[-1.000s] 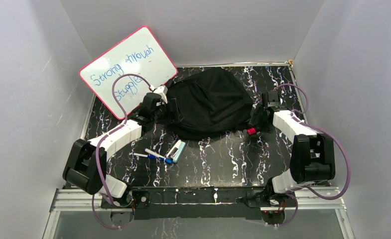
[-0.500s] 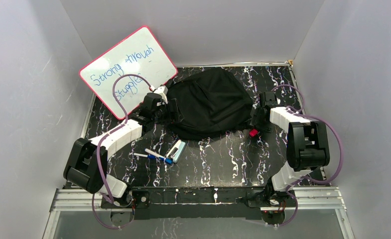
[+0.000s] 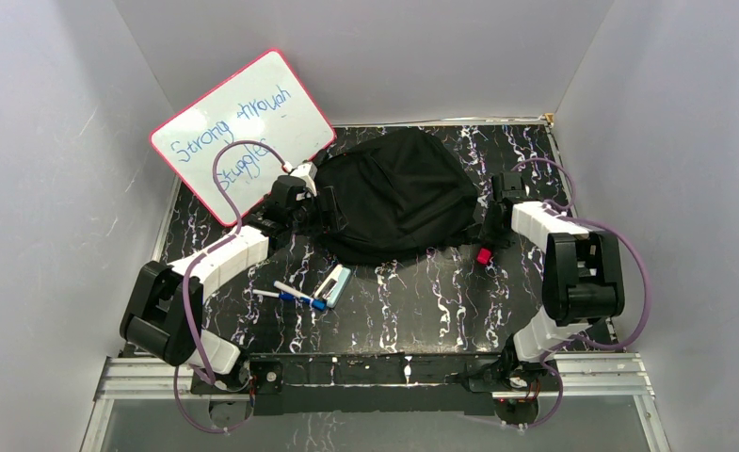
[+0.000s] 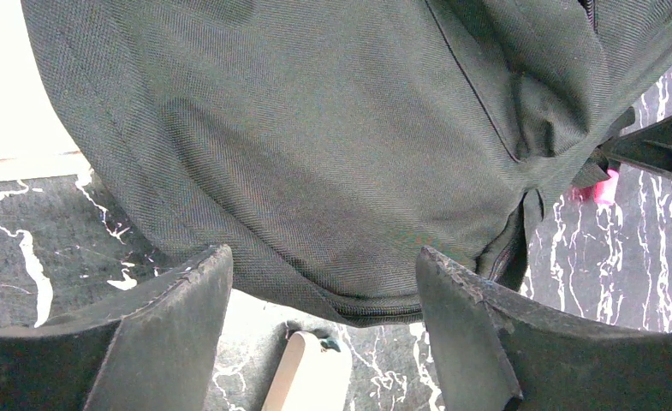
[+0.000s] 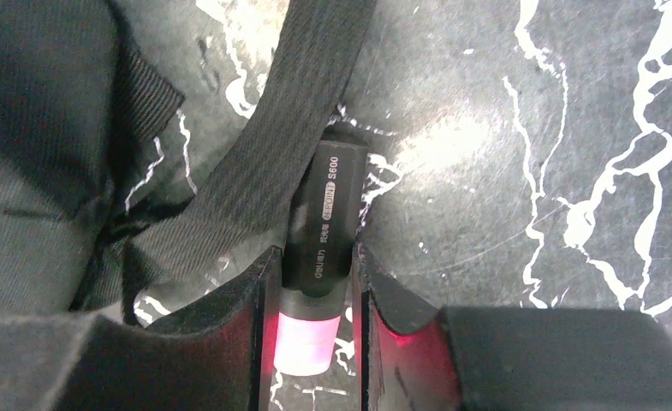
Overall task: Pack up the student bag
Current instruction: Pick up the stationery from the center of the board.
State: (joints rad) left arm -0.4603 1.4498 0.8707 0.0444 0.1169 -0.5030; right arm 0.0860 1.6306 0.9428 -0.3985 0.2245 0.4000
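Black marble-pattern table [image 3: 422, 301] inside grey walls. At far left a pink-rimmed whiteboard [image 3: 243, 127] leans against the back corner. Next, the left gripper [image 4: 322, 261] sits low at the left flank of the student bag [image 3: 398, 193] with its jaws spread wide and holding nothing; its wrist view shows bag fabric just ahead of the fingers. A few loose pens [image 3: 295, 295] lie on the table in front and to the left of the bag. The bag itself lies slumped at centre rear, and I cannot see an open mouth from any view. At right, the right gripper [image 5: 315, 291] has both fingers pressed against the barrel of a black marker [image 5: 325, 223] with a pink-red end, so I read it as clamped on the marker. A bag strap [image 5: 289, 145] lies across the marker's far tip. My judgement: I am at the pickup of one item for packing. Next I need to draw the marker out from under the strap, lift it, and have the left side open the bag first.
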